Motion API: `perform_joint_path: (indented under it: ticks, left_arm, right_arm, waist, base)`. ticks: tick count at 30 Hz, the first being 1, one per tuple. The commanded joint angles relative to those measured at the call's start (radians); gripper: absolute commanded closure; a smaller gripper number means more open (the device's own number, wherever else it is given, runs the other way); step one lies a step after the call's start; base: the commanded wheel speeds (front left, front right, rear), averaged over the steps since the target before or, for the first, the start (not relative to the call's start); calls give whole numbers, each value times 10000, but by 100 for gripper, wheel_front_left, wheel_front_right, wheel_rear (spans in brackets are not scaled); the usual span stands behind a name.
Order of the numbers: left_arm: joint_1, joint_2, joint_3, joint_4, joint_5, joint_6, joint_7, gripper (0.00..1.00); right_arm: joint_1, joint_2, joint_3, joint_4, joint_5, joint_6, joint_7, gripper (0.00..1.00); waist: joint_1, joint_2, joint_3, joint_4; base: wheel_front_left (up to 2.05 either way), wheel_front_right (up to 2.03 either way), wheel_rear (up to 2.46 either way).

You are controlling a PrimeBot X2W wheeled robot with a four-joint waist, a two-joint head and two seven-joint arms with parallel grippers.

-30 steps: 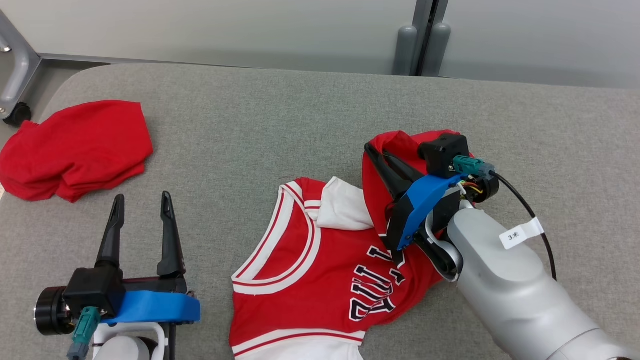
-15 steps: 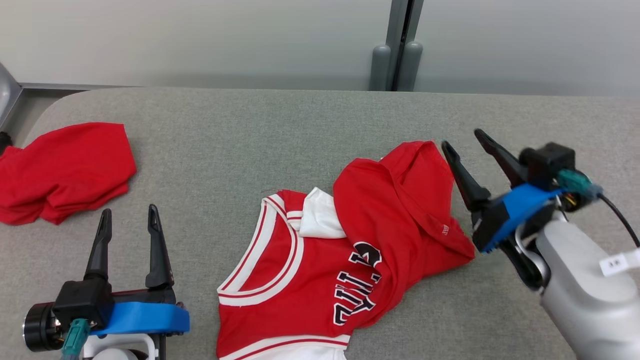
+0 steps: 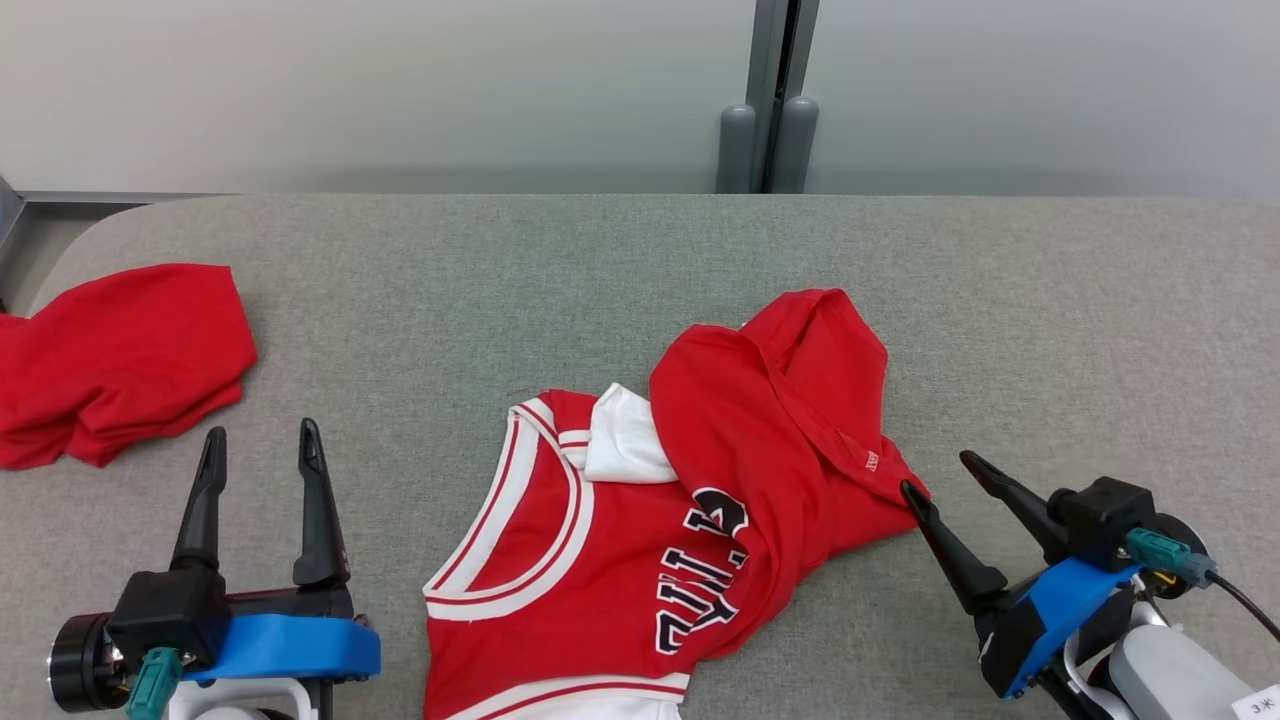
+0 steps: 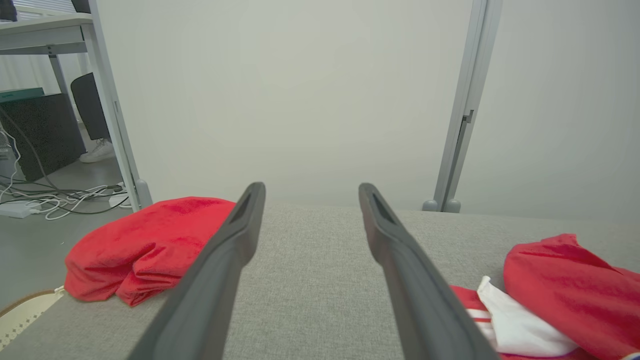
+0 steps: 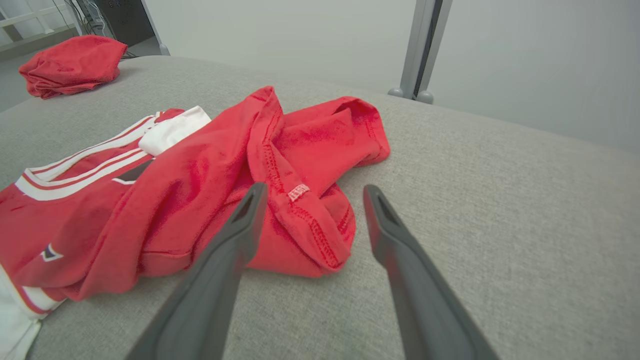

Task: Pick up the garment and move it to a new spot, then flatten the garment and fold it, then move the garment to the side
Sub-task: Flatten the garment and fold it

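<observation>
The garment [image 3: 600, 560], a red and white jersey, is found crumpled and doubled over itself just ahead of the right gripper [image 3: 935, 471], whose fingers are spread apart and empty; the left gripper [image 3: 261, 430], also spread and empty, is positioned with the jersey off to its right. The fabric is judged light, soft and limp, and is best pinched at the stitched hem nearest the right fingertips. A grey cloth-covered table [image 3: 450, 280] is provided, backed by a plain wall [image 3: 400, 90], with another red cloth [image 3: 110, 360] lying ahead and left of the left gripper.
</observation>
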Motion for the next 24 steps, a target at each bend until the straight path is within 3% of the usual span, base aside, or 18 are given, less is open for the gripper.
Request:
perform_joint_path:
  ticks: [1,9,16,17,18,20,21,24]
  left_arm:
    - [-21,20,-40,-1,86,-50,-49,0]
    - [-151,7,-81,9,56,-45,-46,0]
    - [-225,-60,-47,21,76,-39,-48,0]
    - [-226,-66,-40,24,78,-42,-48,0]
    - [-233,-76,-35,27,83,-46,-48,0]
    - [-229,-92,-12,36,93,-41,-48,0]
    - [-222,-101,-14,41,100,-36,-47,0]
    - [-267,-129,-44,62,111,-66,-47,0]
  right_arm:
    - [121,57,-12,-110,-128,1,69,0]
    - [-263,144,236,286,-994,1,560,0]
    - [-795,323,381,1279,-1466,1,282,0]
    - [-868,349,435,1426,-1528,1,273,20]
    - [-949,396,466,1566,-1521,1,233,51]
    - [-1104,500,514,1845,-1565,1,165,70]
    - [-1172,542,534,1987,-1626,1,125,99]
    - [-1408,615,565,2371,-1693,1,-86,100]
  waist:
    - [1,-1,0,55]
    - [1,-1,193,414]
    - [1,-1,336,623]
    - [1,-1,347,632]
    - [1,-1,354,638]
    - [1,-1,359,635]
    - [1,-1,357,631]
    - [1,-1,361,626]
  base:
    - [0,0,0]
    - [0,0,0]
    - [0,0,0]
    - [0,0,0]
    - [0,0,0]
    - [0,0,0]
    - [0,0,0]
    - [0,0,0]
